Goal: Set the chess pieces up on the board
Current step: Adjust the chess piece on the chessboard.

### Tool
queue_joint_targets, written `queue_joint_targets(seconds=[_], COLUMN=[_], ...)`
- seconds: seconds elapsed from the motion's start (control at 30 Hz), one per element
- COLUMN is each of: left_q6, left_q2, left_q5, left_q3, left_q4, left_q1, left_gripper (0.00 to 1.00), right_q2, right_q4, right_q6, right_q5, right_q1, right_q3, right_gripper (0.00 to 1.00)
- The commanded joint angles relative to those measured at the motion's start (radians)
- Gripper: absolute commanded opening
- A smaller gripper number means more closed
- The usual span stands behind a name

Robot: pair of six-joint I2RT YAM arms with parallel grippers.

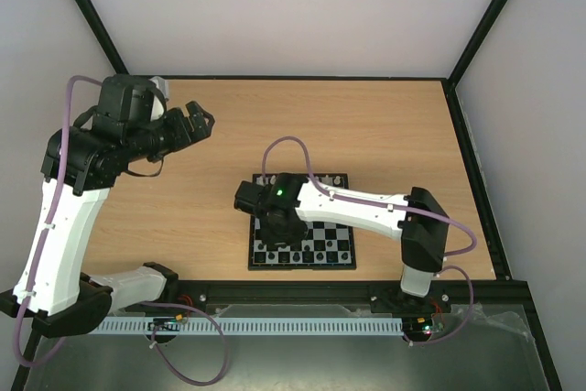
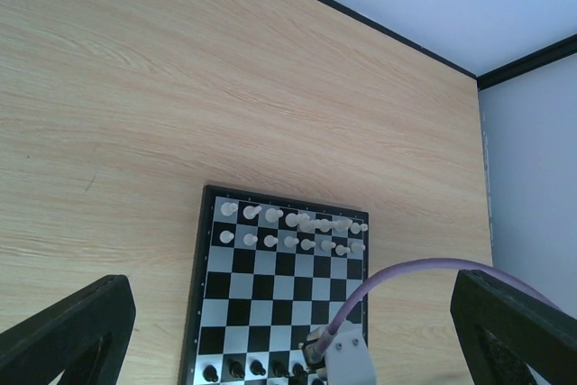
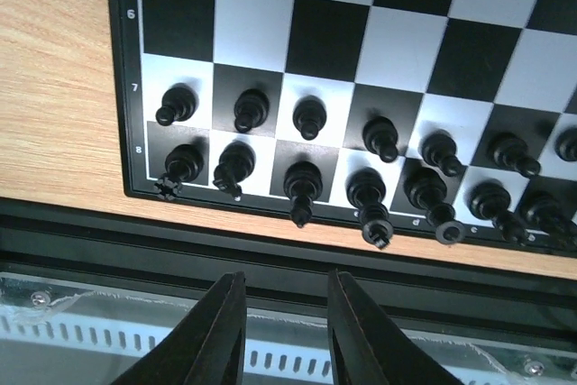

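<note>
The board lies right of the table's middle, and the right arm's wrist hangs over its left part. In the right wrist view, black chess pieces stand in two rows on the board, along its near edge. My right gripper is open just past that edge, with nothing between its fingers. In the left wrist view, cream-white chess pieces fill the two far rows of the board. My left gripper is open and raised at the far left, away from the board.
A black rail and a slotted metal strip run along the near table edge. The right arm's purple cable arches over the board's right side. Black frame bars border the wooden table.
</note>
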Motion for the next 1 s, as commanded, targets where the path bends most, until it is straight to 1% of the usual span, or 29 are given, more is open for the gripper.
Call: queue_joint_targets(seconds=[0.0,0.27,0.37,0.97], left_q6=[0.018,0.006,0.004,0.006], left_q2=[0.004,-0.006,-0.016,-0.016], left_q5=[0.006,0.003,-0.006,-0.009], left_q3=[-0.002,0.005,0.001,-0.011], left_q4=[0.015,0.006,-0.001,-0.007], left_q1=[0.006,0.006,0.006,0.006], left_gripper=[0.99,0.99,0.99,0.99], right_q2=[0.028,0.146,0.172,0.198], right_q4=[0.027,0.037,0.042,0.096], right_q6=[-0.056,-0.109,-0.115,-0.109], right_q5=[-0.014,-0.037,-0.049,-0.088], right_q1=[0.003,0.007,0.010,0.021], right_q3=[0.001,0.102,0.107,-0.012], right_gripper=[0.26,0.24,0.21,0.20])
